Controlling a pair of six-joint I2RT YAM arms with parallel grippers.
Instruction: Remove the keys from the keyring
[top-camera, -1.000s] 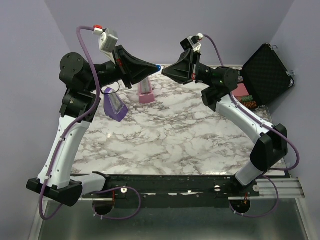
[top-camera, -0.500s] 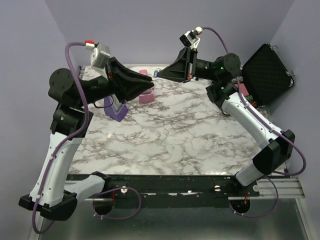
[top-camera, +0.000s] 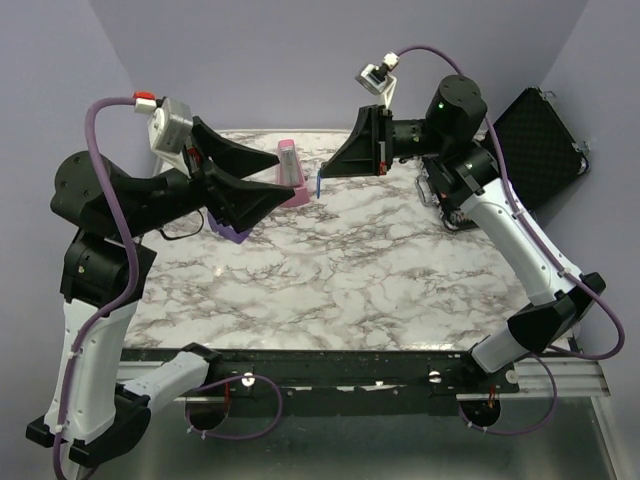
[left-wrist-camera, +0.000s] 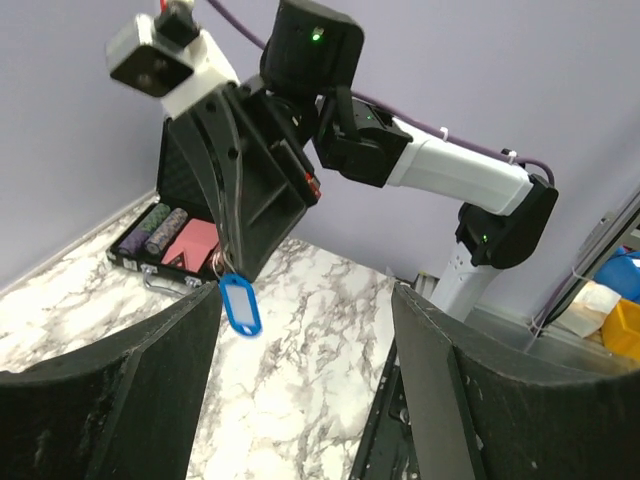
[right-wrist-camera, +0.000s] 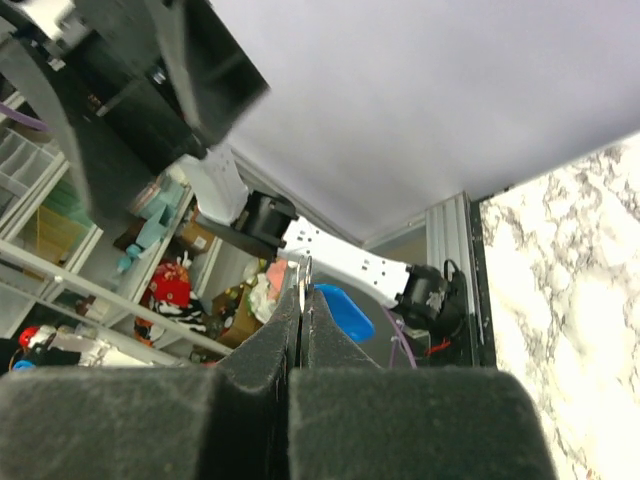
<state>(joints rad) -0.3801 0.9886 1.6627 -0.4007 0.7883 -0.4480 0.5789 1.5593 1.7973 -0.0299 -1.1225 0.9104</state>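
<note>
My right gripper (top-camera: 325, 172) hangs above the far middle of the table, shut on a thin metal keyring (right-wrist-camera: 303, 272) that pokes out between its fingertips. The keys (top-camera: 316, 185), a small bright-blue oblong bundle, dangle from that ring below the right gripper (left-wrist-camera: 228, 262); they show clearly in the left wrist view (left-wrist-camera: 240, 303) and partly behind the fingers in the right wrist view (right-wrist-camera: 345, 312). My left gripper (top-camera: 283, 176) is open, a little to the left of the keys, with nothing between its fingers (left-wrist-camera: 150, 360). It points at the right gripper.
A pink wedge (top-camera: 290, 170) stands at the far edge of the marble table (top-camera: 350, 280), just behind the left fingers. A purple wedge (top-camera: 230, 231) is mostly hidden under the left gripper. An open black case (top-camera: 545, 140) with chips (left-wrist-camera: 160, 228) lies at the far right.
The left gripper has opened, let go of the blue bundle and drawn back to the left. The right gripper has lowered slightly, keeping the ring with the keys hanging.
</note>
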